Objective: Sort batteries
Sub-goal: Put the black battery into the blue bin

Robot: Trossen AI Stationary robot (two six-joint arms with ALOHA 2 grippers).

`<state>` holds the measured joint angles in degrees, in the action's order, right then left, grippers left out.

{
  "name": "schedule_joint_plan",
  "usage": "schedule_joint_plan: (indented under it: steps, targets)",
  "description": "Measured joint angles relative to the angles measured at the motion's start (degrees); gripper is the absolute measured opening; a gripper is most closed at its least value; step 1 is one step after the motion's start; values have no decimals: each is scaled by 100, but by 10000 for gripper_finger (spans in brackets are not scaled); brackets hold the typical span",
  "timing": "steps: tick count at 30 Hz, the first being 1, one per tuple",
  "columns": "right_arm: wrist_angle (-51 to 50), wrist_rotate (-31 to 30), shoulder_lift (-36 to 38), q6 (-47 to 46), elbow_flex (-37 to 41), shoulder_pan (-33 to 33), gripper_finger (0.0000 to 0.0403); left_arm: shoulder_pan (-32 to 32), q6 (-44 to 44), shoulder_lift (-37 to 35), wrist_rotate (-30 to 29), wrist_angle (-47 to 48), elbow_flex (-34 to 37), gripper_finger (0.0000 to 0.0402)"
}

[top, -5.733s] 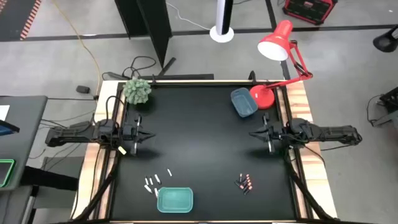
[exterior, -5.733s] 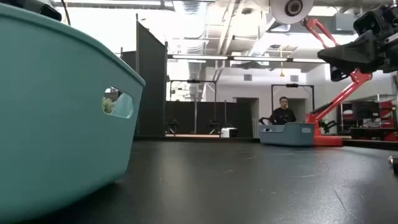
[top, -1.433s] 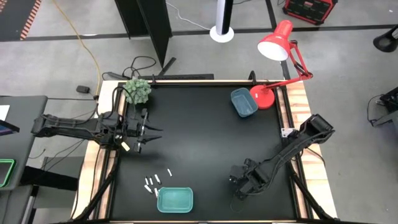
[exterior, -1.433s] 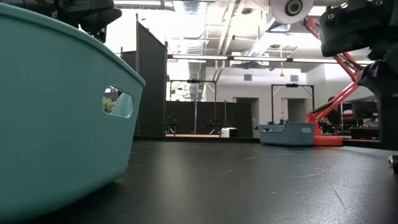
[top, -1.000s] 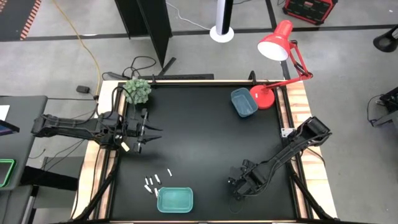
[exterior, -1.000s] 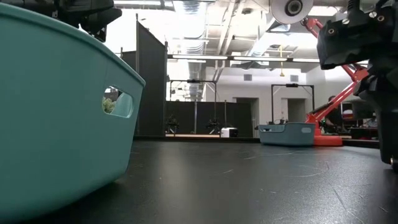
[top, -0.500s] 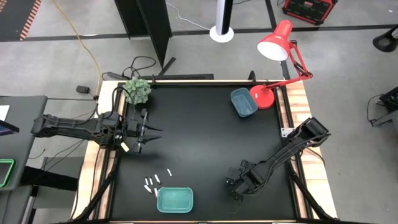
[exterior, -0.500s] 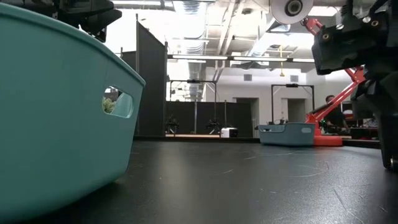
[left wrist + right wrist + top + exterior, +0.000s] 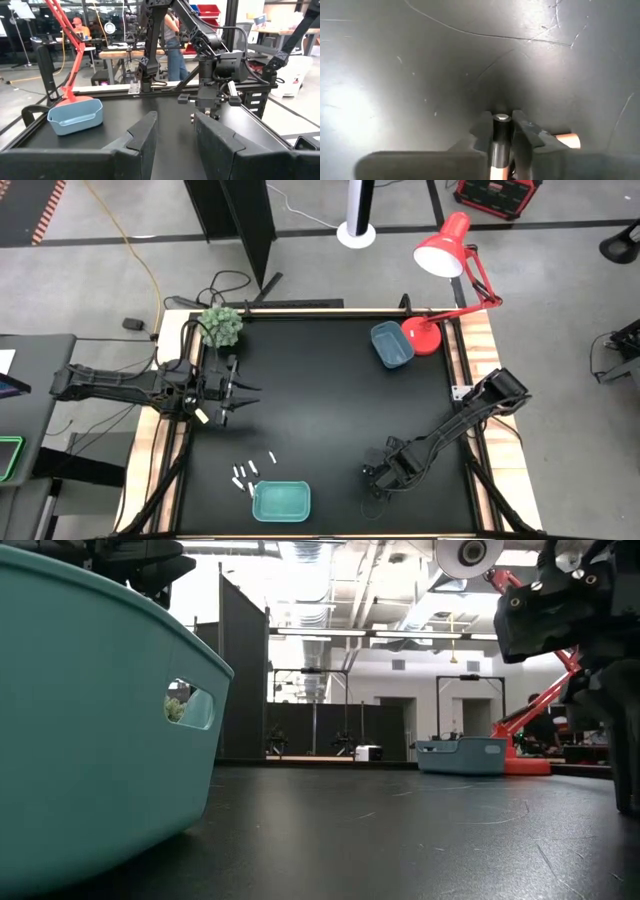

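My right gripper (image 9: 379,480) is down at the table near its near right part, shut on a dark battery (image 9: 500,131) with a pinkish band. A second pinkish battery (image 9: 567,139) lies on the table beside the fingers. The high view hides the dark batteries under the gripper. Several whitish batteries (image 9: 250,470) lie flat on the table just beyond the teal tray (image 9: 281,501). The blue tray (image 9: 392,345) stands at the far right. My left gripper (image 9: 240,391) hangs open above the table's left side, touching nothing. My right gripper pinches the dark battery between its two fingers (image 9: 482,131), which come from above, pointing down. The battery lies along the gap between them, its silver end cap (image 9: 501,118) showing at the fingertips. Whether it is off the table I cannot tell.
A red desk lamp (image 9: 440,255) stands at the far right corner beside the blue tray, a small green plant (image 9: 221,326) at the far left corner. The black table top (image 9: 320,400) lies bare between the arms. The teal tray (image 9: 100,720) fills the low view's left.
My right gripper has crept a little toward the table's left and near edges and come lower over the dark batteries. The left arm, the trays and the whitish batteries have kept still.
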<state>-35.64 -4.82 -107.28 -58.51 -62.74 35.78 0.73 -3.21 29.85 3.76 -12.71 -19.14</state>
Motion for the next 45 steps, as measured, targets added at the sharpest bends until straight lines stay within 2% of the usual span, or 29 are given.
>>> schedule_joint_plan:
  steps: [4,11,19,26,32,41,45]
  targets:
    - [7,7,0,44,0,1,28,0,99,0,-1,0,0,125]
    - [-135,-35,-17,242,-114,1,27,0,69,0,-1,0,0,125]
    - [-655,-167,-66,909,-601,-121,28,0,67,0,-1,-13,0,125]
    - [-420,-556,-66,1422,-758,-300,27,0,67,0,-1,17,0,125]
    - [-388,-1178,-53,1886,-970,-507,27,0,64,-2,0,34,0,125]
    - [-325,-1512,44,3125,-1640,-1016,27,0,91,0,1,44,0,125]
    - [157,-1837,341,3707,-1661,-1226,27,0,99,0,-1,84,0,125]
